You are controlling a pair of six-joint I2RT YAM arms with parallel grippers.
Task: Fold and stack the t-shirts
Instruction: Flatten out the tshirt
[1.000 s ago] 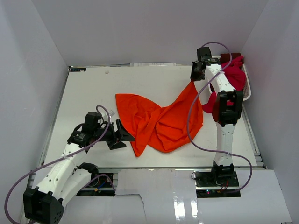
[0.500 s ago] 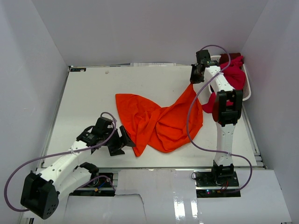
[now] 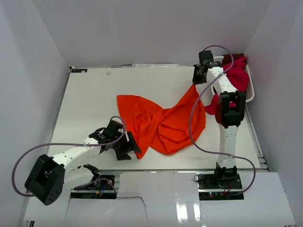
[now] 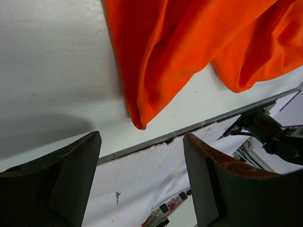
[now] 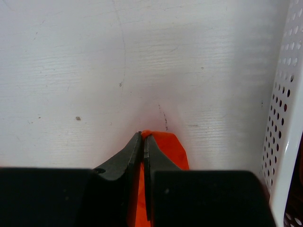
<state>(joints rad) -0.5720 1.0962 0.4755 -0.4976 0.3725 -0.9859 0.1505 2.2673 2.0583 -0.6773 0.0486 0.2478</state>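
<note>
A large orange t-shirt (image 3: 161, 124) lies crumpled mid-table, one corner pulled up toward the back right. My right gripper (image 3: 196, 80) is shut on that corner. In the right wrist view its jaws (image 5: 142, 135) pinch the orange cloth (image 5: 166, 150) just above the tabletop. My left gripper (image 3: 131, 146) is open, low near the table's front edge, beside the shirt's near-left tip. In the left wrist view that tip (image 4: 138, 122) hangs just beyond the open fingers (image 4: 80, 161), with nothing between them. Crimson and dark red t-shirts (image 3: 237, 75) fill the basket, one hanging over its side.
The white lattice basket (image 3: 251, 91) stands at the back right, and its perforated wall (image 5: 284, 118) is close to my right gripper. The table's front edge (image 4: 156, 141) runs right under my left gripper. Grey walls close in the white table (image 3: 90, 99).
My left arm has swung right and nearer to the front edge, bringing its open gripper to the shirt's near-left tip. The right gripper still holds its corner in place.
</note>
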